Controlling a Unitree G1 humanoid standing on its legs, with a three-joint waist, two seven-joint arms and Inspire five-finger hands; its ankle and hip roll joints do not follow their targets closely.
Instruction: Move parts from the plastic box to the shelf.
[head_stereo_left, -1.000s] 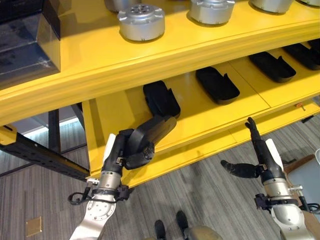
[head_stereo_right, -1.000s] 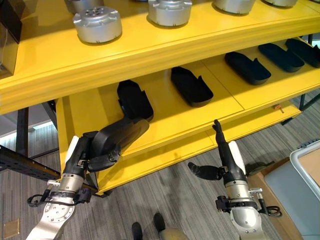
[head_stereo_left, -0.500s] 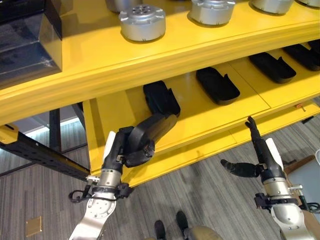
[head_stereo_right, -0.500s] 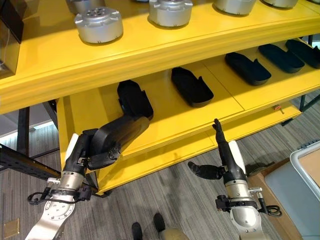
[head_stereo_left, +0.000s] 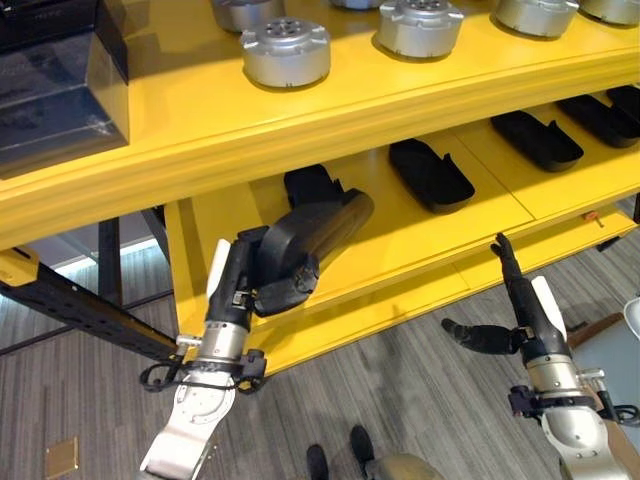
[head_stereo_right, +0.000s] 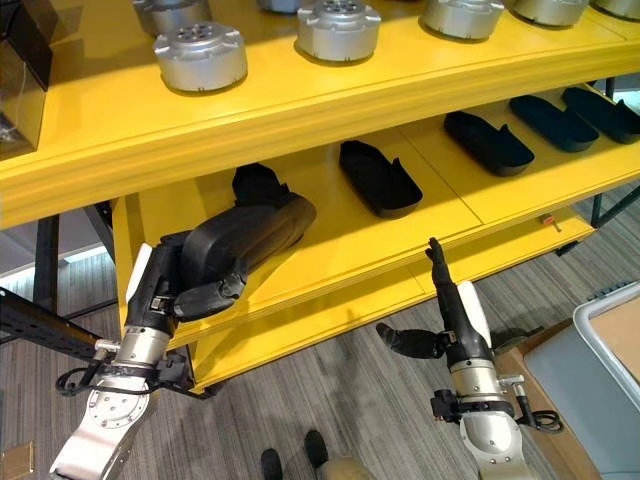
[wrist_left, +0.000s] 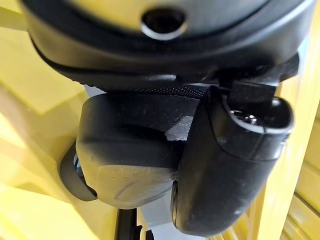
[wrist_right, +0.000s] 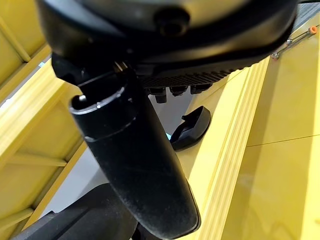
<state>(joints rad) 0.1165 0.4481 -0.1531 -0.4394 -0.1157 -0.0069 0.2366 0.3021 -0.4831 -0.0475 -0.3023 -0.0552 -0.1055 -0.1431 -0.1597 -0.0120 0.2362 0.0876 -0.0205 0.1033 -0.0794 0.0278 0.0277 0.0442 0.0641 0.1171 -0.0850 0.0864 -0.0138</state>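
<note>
The black part (head_stereo_left: 315, 232) I carry is long and rounded, gripped at its near end, with its far end tilted up over the front edge of the yellow shelf (head_stereo_left: 420, 235), on the lower level. My left hand (head_stereo_left: 262, 283) is clamped on it: fingers curled around its far side, thumb pressed against its near side, as my left wrist view also shows. Just behind the raised end, another black part (head_stereo_right: 258, 183) lies on the same level, partly hidden by the one I hold. Further to my right, more black parts (head_stereo_left: 431, 172) lie in a row along that level, well apart from one another. On the upper level stand round silver metal parts (head_stereo_left: 286, 51). My right hand (head_stereo_left: 520, 310) hangs in front of the shelf's lower edge, over the grey floor (head_stereo_left: 420, 390), fingers straight and pointing forward, thumb spread out to the side, holding nothing.
</note>
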